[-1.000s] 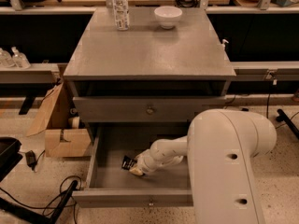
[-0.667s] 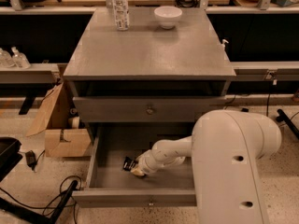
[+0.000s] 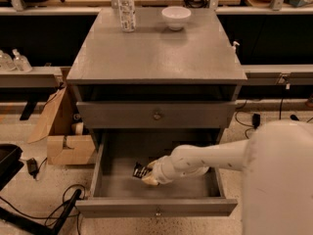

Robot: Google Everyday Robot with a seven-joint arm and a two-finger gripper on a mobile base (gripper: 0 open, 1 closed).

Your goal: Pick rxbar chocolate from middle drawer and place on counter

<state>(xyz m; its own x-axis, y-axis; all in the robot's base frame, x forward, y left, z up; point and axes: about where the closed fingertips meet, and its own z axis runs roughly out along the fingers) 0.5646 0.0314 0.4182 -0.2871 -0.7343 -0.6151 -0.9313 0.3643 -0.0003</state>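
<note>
Rxbar chocolate (image 3: 140,170) down in the pulled-out middle drawer (image 3: 156,207), left of centre and toward the front. Shows as a small dark wrapper with pale lettering, tipped up rather than lying flat. End effector (image 3: 149,176) right against its right end, inside the drawer; cannot tell how far open or shut, but it has hold of the bar. White arm (image 3: 210,155) extending in from the right, crossing the drawer's right half and hiding part of its floor. Large rounded robot body (image 3: 281,180) filling the lower right corner, just right of the drawer's right front corner. Just above, a closed drawer front (image 3: 195,115) with a round knob, set over the back of the open drawer. Counter surface (image 3: 156,53) on top of the cabinet; carries a water bottle (image 3: 127,9) and a white bowl (image 3: 176,17) along its far edge, near each other but apart. Left of the cabinet, a cardboard box (image 3: 68,148) on the floor, dark cables (image 3: 49,210) nearer the camera.
</note>
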